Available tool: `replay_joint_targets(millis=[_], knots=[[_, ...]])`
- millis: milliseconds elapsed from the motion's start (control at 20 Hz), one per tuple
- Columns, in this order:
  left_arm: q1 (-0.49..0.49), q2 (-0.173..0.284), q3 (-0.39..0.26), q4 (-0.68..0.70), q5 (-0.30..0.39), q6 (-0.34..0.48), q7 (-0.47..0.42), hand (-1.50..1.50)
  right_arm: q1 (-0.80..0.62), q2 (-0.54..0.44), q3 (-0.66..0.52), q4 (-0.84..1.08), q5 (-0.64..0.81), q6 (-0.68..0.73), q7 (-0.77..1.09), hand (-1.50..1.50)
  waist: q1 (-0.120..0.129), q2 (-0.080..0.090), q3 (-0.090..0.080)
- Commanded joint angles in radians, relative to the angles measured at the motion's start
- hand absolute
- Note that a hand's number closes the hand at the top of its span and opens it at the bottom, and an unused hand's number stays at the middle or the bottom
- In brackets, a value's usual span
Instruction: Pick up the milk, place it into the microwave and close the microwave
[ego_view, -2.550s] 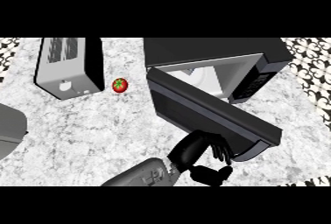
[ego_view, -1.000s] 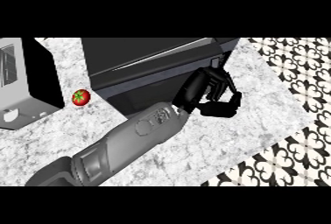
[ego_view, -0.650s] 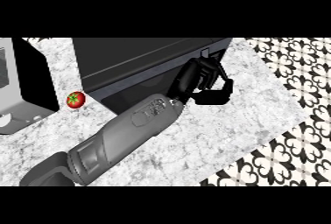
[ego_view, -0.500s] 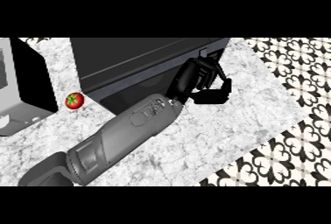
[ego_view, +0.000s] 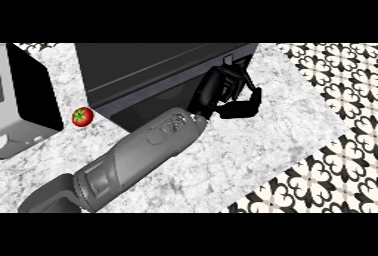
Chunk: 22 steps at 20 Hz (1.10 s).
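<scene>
On the white-grey marble counter (ego_view: 244, 155), going left to right: a grey and black appliance (ego_view: 26, 100) at the left edge (cut off, type unclear), then a small red tomato (ego_view: 82, 116) with a green stem just beside it. Next the black microwave (ego_view: 155, 70), its door shut, standing close to the counter's right edge. Off that edge lies black-and-white patterned floor (ego_view: 332, 90). One grey forearm (ego_view: 133, 160) runs up from lower left to a black hand (ego_view: 225, 95), its back towards the microwave's front near its right corner, fingers partly curled with nothing in them. Which hand it is cannot be told. The milk is nowhere visible.
</scene>
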Motion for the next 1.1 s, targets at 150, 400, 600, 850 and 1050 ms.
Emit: replay_joint_targets(millis=[150,400,600,850,1050], knots=[[-0.078,-0.059,-0.004,0.034,0.016,0.005,0.001,1.50,-0.021,-0.030,-0.014,0.015,-0.043,0.011,0.020,-1.50,-0.027,0.008,0.004],[-0.074,-0.058,-0.001,0.029,0.035,0.018,-0.008,1.50,-0.034,-0.041,-0.022,0.028,-0.068,0.010,0.028,-1.50,-0.028,0.012,0.003],[-0.072,-0.058,-0.008,0.020,0.045,0.036,-0.012,1.50,-0.050,-0.056,-0.013,0.027,-0.092,0.021,0.040,-1.50,-0.028,0.015,0.002],[-0.013,-0.061,0.086,0.104,0.102,0.200,0.003,1.50,-0.042,-0.064,-0.044,0.038,-0.119,0.011,0.045,-1.50,0.031,0.002,0.001],[-0.014,-0.062,0.084,0.141,0.115,0.192,-0.009,1.50,-0.037,-0.077,-0.086,0.043,-0.138,-0.006,0.049,-1.50,0.050,0.000,0.000]])
